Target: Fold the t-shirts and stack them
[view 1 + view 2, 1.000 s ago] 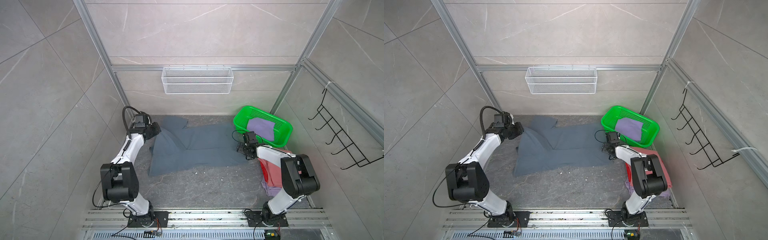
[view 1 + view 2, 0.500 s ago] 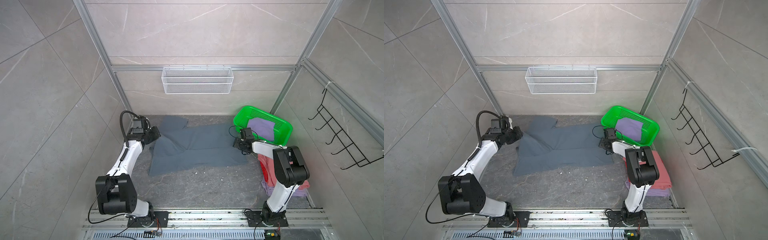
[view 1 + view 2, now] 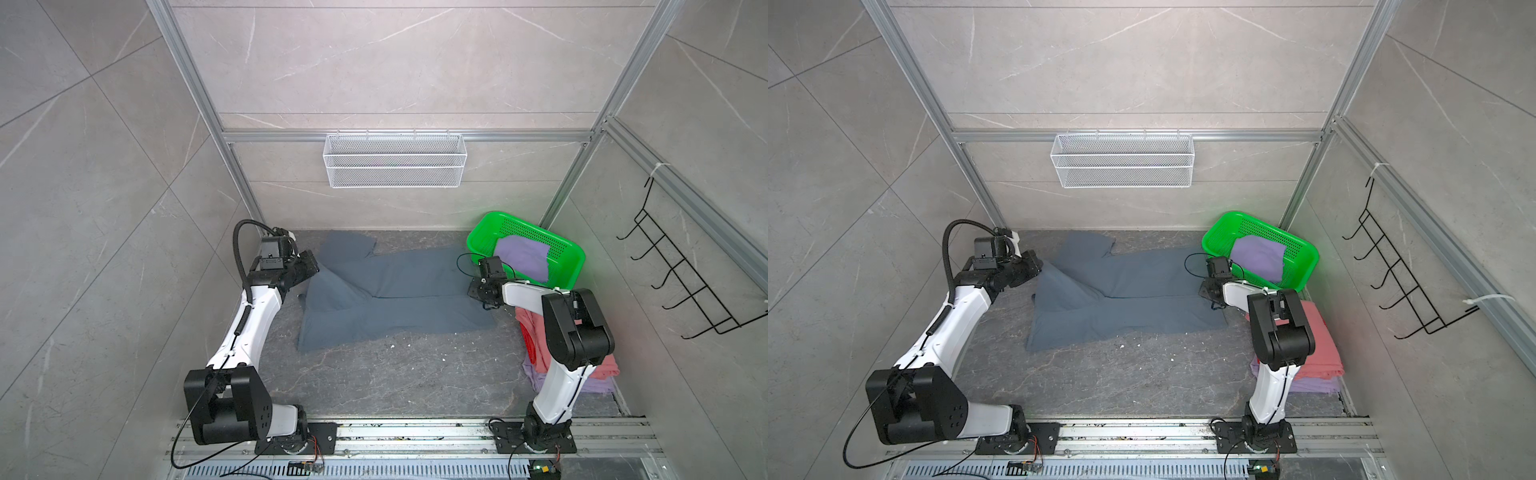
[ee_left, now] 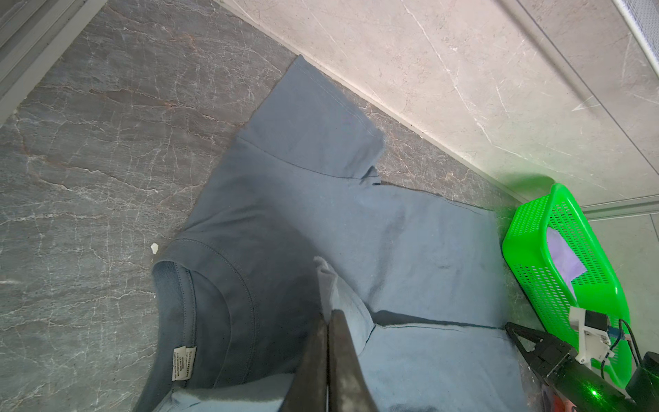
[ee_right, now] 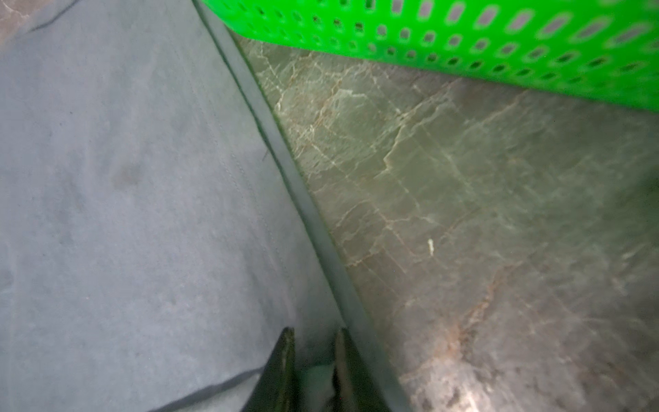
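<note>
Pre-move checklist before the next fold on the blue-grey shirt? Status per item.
1. Left hand clamped on blue-grey shirt, collar end: ok.
2. Right hand clamped on hem: cannot tell; fingers nearly together, cloth between them.
3. Far sleeve folded in: not ok; it lies spread flat.
4. Hem apart from green basket: not ok; its far end reaches the basket's edge.
5. Stack squared: ok; folded pink shirt lies on lavender shirt.
</note>
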`<state>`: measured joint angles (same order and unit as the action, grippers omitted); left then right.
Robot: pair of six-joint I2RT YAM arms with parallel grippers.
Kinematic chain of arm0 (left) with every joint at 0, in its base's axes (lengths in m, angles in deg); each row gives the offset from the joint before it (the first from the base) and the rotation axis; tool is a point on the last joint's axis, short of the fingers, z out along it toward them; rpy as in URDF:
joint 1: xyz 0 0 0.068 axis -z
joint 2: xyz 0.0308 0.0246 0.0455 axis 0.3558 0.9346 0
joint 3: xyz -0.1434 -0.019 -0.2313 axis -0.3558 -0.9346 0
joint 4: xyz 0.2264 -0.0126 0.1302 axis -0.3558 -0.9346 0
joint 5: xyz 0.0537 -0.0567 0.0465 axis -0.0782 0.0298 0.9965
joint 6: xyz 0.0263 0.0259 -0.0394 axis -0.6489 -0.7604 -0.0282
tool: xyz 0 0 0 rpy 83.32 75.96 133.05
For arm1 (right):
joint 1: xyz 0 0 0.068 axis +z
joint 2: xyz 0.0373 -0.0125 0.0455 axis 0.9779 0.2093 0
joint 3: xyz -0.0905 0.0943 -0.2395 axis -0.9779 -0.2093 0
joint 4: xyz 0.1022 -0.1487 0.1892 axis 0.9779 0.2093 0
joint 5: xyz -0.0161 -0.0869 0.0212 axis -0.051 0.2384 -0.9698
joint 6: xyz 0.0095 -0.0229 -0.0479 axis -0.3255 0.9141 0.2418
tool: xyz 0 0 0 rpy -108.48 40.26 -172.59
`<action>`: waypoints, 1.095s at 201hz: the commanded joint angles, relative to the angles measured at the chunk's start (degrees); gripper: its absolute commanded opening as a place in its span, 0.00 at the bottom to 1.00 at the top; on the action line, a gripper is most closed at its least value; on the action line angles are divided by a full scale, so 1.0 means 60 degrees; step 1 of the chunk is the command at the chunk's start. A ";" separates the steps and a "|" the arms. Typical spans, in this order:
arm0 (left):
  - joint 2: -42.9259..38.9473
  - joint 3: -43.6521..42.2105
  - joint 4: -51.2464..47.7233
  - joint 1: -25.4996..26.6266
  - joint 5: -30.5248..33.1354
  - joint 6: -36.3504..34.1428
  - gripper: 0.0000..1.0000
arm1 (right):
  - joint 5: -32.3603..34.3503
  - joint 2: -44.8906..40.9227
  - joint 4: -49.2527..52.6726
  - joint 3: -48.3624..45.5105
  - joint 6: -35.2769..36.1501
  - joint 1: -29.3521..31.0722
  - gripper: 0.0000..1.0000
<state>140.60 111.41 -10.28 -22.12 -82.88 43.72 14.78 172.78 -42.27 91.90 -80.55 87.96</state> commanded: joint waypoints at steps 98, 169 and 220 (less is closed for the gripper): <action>-0.2073 0.0898 -0.1679 -0.0039 0.0943 -0.0387 0.00 | -0.0131 -0.3263 0.1332 -0.0539 0.0238 -0.0013 0.00; -0.6163 0.1456 -0.5469 -0.0039 0.1309 -0.0061 0.00 | -0.1779 -0.8780 0.4895 -0.1298 0.0514 0.0013 0.00; -0.6744 0.1688 -0.4601 -0.0040 0.1293 0.0140 0.00 | -0.2264 -1.0161 0.5203 0.0381 0.0881 0.0011 0.00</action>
<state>98.63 124.90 -41.45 -22.12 -75.34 43.24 3.98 112.26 -11.47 90.67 -77.07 87.96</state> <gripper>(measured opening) 0.050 0.051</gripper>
